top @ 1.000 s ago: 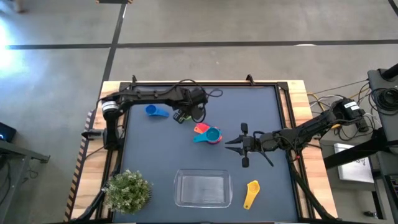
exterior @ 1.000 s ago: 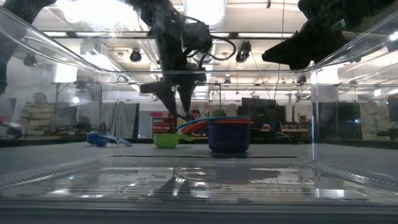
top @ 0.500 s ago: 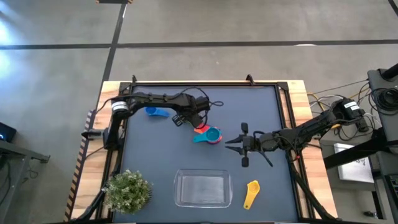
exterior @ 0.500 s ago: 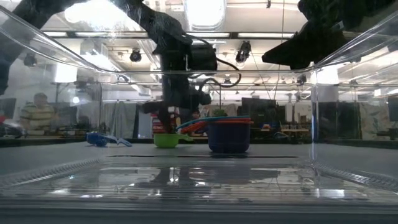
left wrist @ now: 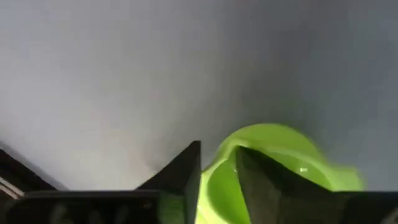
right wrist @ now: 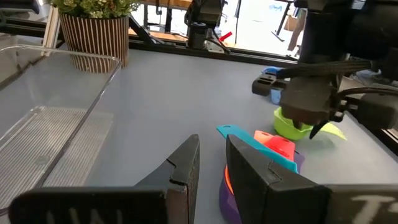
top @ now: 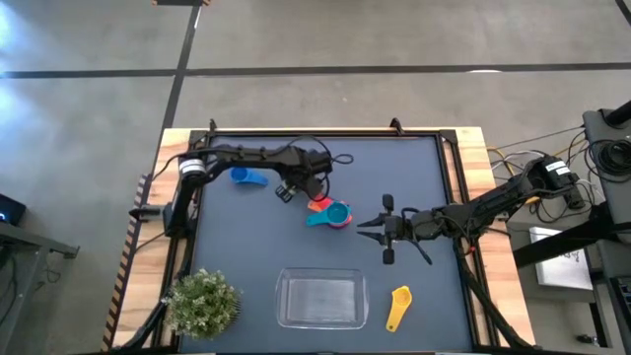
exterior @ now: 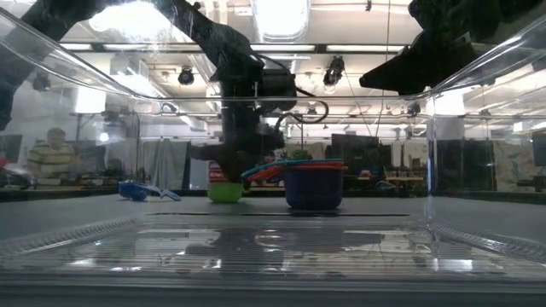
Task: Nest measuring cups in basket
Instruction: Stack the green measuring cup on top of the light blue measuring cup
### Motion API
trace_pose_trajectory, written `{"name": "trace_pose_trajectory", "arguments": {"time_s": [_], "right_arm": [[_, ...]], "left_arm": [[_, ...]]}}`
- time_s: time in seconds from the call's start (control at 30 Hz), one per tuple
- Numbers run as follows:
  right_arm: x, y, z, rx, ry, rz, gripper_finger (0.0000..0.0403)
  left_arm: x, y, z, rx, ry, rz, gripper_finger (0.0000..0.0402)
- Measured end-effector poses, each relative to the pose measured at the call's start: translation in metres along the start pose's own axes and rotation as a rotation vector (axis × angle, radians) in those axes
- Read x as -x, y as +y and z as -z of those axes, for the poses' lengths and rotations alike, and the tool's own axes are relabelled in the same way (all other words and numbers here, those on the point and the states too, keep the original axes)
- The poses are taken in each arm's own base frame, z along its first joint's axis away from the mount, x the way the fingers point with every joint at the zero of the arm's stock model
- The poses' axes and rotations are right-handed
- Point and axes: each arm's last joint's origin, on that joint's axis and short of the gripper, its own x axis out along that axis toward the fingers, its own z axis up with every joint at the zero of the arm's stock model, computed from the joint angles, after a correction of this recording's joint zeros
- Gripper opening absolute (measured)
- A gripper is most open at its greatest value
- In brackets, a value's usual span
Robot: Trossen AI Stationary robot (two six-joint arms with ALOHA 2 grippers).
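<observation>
A green measuring cup (exterior: pixel 225 193) sits on the dark table left of a stack of nested cups (top: pixel 330 212) in teal, red-pink, purple and orange. My left gripper (top: pixel 312 186) comes down on the green cup (left wrist: pixel 273 155) and is shut on it. A blue cup (top: pixel 246 177) lies at the far left, and a yellow cup (top: pixel 397 306) lies near the front, right of the clear basket (top: pixel 321 299). My right gripper (top: pixel 361 230) hovers right of the stack, its fingers a narrow gap apart with nothing between them. My left gripper pinches the green cup's wall at the rim (left wrist: pixel 219 163), with one finger (left wrist: pixel 261 180) inside the bowl and the other (left wrist: pixel 183 171) outside. The fingers come steeply from above. The cup stands upright with its bottom on the table (exterior: pixel 225 200).
A bushy green plant (top: pixel 202 301) in a striped pot stands at the near left corner, beside the basket. The table has a raised dark frame (top: pixel 325 134) along its edges. In the low view a person (exterior: pixel 51 158) sits in the room beyond.
My left gripper has come down over the green cup and shut on its wall; a second ago its fingers stood apart above the cup. The cup stays on the table.
</observation>
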Motion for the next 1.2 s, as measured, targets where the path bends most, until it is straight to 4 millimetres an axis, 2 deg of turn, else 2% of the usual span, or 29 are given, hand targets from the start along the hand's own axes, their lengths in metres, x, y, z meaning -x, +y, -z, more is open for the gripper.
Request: {"name": "trace_pose_trajectory", "arguments": {"time_s": [0.1,0.17,0.3,0.43,0.67,0.73,0.93,1.2], "right_arm": [[0.0,0.0,0.0,0.0,0.0,0.0,0.0068],[0.0,0.0,0.0,-0.001,0.0,0.0,0.0068],[0.0,0.0,0.0,-0.001,0.0,0.0,0.0068],[0.0,0.0,0.0,-0.002,-0.001,0.0,0.0068],[0.0,0.0,0.0,-0.003,-0.002,0.0,0.0068],[0.0,0.0,0.0,-0.008,-0.002,0.0,0.0068],[0.0,0.0,0.0,-0.019,-0.002,0.0,0.0068],[0.0,0.0,0.0,-0.021,-0.001,0.0,0.0068]], "left_arm": [[-0.001,0.001,0.004,0.134,-0.003,0.015,0.0021],[0.0,0.002,0.008,0.241,0.004,0.021,0.0009],[0.0,0.005,0.013,0.447,0.006,0.017,0.0018],[0.002,0.007,0.018,0.651,0.0,0.025,0.0009],[0.003,0.01,0.026,1.022,-0.105,0.188,0.0012],[0.003,0.011,0.027,1.07,-0.109,0.205,0.0018],[0.003,0.01,0.028,1.066,-0.106,0.211,0.0054],[0.016,0.008,0.034,0.982,-0.103,0.215,0.0171]]}}
